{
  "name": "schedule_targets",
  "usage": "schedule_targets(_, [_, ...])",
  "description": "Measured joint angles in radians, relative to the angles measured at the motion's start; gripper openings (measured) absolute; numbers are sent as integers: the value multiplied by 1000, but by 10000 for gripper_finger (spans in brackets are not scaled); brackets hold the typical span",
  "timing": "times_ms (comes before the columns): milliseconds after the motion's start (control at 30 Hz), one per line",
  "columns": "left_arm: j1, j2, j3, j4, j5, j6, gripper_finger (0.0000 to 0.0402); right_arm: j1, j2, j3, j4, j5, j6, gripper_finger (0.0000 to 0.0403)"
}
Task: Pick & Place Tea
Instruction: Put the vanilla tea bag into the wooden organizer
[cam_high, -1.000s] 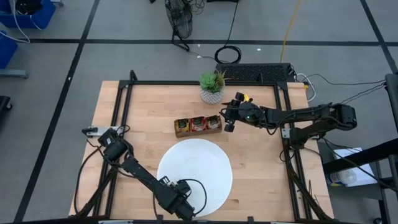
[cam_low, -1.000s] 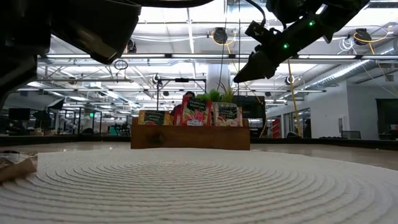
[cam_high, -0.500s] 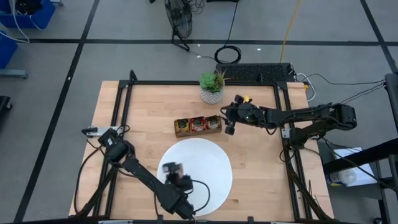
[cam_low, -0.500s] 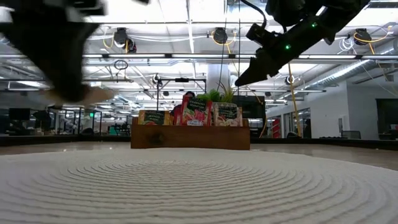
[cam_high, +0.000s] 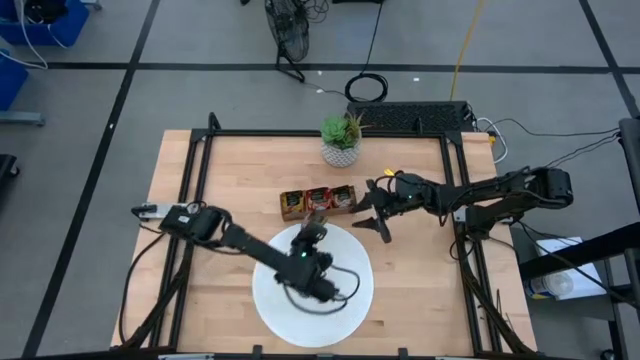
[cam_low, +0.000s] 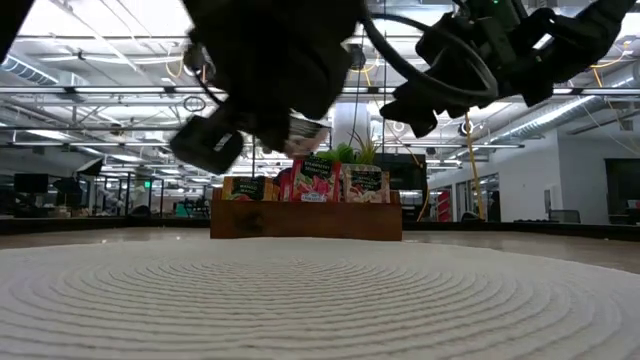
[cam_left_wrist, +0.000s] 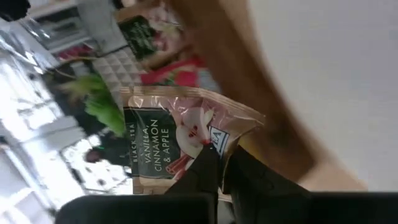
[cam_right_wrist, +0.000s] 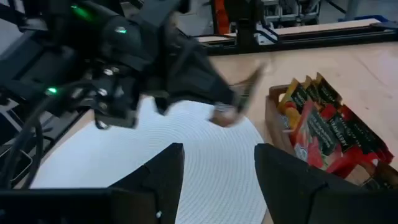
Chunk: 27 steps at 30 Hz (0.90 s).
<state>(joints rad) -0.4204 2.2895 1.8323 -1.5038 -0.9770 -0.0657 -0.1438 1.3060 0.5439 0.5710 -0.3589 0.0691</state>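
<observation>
My left gripper (cam_high: 315, 228) hangs over the far part of the white plate (cam_high: 345, 295), just short of the wooden tray (cam_high: 318, 201), and is shut on a tan tea sachet (cam_left_wrist: 180, 134) with dark green print. The same sachet (cam_right_wrist: 249, 90) also shows in the right wrist view. Red and tan sachets (cam_right_wrist: 323, 124) stand upright in the tray's compartments. My right gripper (cam_high: 377, 218) is open, right of the tray and the plate's far-right rim, touching nothing. My left gripper pinches the tan sachet between its two fingers (cam_left_wrist: 208, 168) at one edge near a corner (cam_left_wrist: 217, 143). The sachet is lifted clear above the plate, and its printed face stands out beyond the fingertips.
A potted plant (cam_high: 342, 140) stands behind the tray near the table's far edge. A black metal frame (cam_high: 200, 190) borders the tabletop on both sides. Bare wood lies left of the plate (cam_high: 220, 170).
My left gripper rose from the plate's near edge and swung toward the far edge, carrying the tan sachet up to just before the tray. My right gripper moved from beside the tray's right end toward the near edge.
</observation>
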Motion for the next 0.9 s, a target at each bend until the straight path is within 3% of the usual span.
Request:
schedule_targets(300, [71, -2, -1, 173, -254, 480, 16, -8, 0, -43, 15, -12, -27, 183])
schedule_targets(533, [130, -2, -1, 208, -257, 667, 16, -74, 0, -44, 53, -12, -49, 183])
schedule_targets(700, [137, -2, 4, 352, -297, 875, 16, -104, 5, -44, 64, -13, -54, 183])
schedule_targets(900, [139, -2, 8, 596, -276, 1137, 16, -119, 11, -44, 69, -13, -47, 183])
